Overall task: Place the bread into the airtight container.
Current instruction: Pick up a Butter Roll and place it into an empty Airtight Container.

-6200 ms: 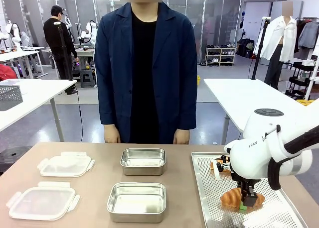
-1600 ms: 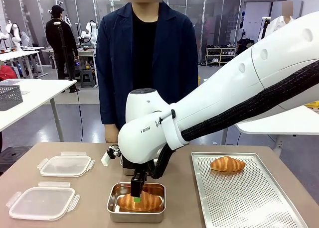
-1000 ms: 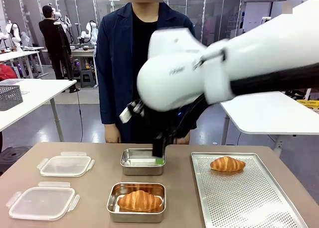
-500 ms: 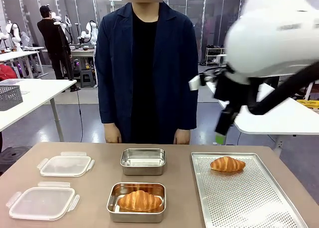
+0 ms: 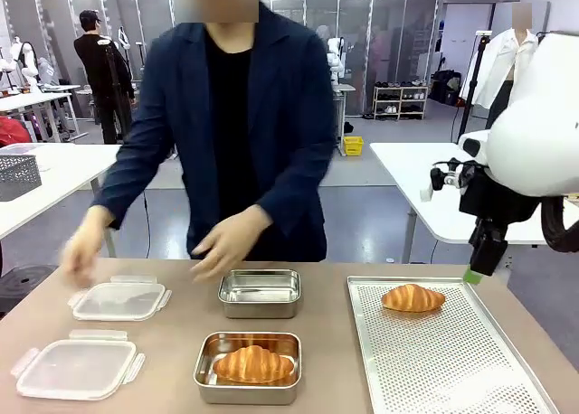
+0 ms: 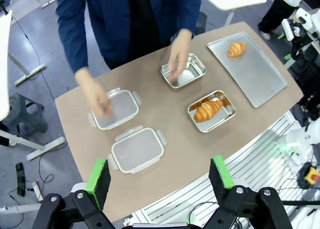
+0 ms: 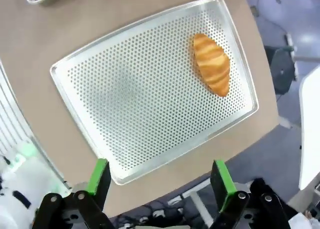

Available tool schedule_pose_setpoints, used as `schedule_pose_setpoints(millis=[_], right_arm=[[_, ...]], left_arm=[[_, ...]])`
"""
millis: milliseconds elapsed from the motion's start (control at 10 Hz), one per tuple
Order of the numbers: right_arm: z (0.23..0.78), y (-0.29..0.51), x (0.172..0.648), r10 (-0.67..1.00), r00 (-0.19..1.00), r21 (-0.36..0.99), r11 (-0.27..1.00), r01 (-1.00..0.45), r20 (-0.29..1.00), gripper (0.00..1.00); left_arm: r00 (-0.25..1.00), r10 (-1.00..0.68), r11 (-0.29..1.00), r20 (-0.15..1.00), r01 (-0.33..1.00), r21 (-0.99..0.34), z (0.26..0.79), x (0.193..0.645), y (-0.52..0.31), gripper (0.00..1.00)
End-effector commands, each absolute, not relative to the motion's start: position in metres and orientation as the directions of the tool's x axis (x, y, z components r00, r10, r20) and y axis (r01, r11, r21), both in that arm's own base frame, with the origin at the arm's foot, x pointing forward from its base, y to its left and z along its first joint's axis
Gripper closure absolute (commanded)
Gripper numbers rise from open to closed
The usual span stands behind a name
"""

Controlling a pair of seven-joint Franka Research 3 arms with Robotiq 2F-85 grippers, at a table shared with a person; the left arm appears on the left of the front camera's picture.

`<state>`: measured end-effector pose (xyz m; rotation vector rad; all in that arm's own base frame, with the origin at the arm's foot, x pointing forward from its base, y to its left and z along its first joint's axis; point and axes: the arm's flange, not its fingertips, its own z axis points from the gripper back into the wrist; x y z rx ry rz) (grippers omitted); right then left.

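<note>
1. A lab-like work hall: plain white desks [image 5: 425, 174] stand well apart on a bare grey floor [image 5: 371, 224]
2. Glass partitions [image 5: 362, 25] line the far side, with a metal shelf rack [image 5: 400, 102] and a yellow crate [image 5: 353, 145] near them
3. A wire basket [image 5: 18, 174] sits on one white desk
4. A person in black [image 5: 95, 57] stands among desks farther back
</note>
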<state>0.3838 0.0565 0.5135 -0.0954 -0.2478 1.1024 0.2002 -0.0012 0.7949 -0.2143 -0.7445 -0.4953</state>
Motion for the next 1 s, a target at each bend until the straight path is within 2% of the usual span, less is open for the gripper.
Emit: schedule_pose_setpoints(millis=[0,300,500,700,900], right_arm=[[0.526,0.066,0.381,0.872,0.465,-0.192,0.488,-0.851,0.153,0.00],[0.516,0.058,0.383,0.889,0.431,-0.199,0.455,-0.868,0.152,0.00],[0.483,0.043,0.467,0.936,0.308,-0.180,0.337,-0.924,0.172,0.00],[0.449,0.054,0.509,0.963,0.187,-0.228,0.229,-0.946,0.192,0.00],[0.418,0.064,0.536,0.968,0.197,-0.206,0.227,-0.952,0.158,0.00]], left_arm=[[0.622,-0.366,0.858,0.692,0.513,-0.008,0.795,0.200,-0.001,0.00],[0.622,-0.366,0.858,0.692,0.513,-0.008,0.795,0.200,-0.001,0.00],[0.622,-0.366,0.858,0.692,0.513,-0.008,0.795,0.200,-0.001,0.00],[0.622,-0.366,0.858,0.692,0.513,-0.008,0.795,0.200,-0.001,0.00],[0.622,-0.366,0.858,0.692,0.513,-0.008,0.795,0.200,-0.001,0.00]])
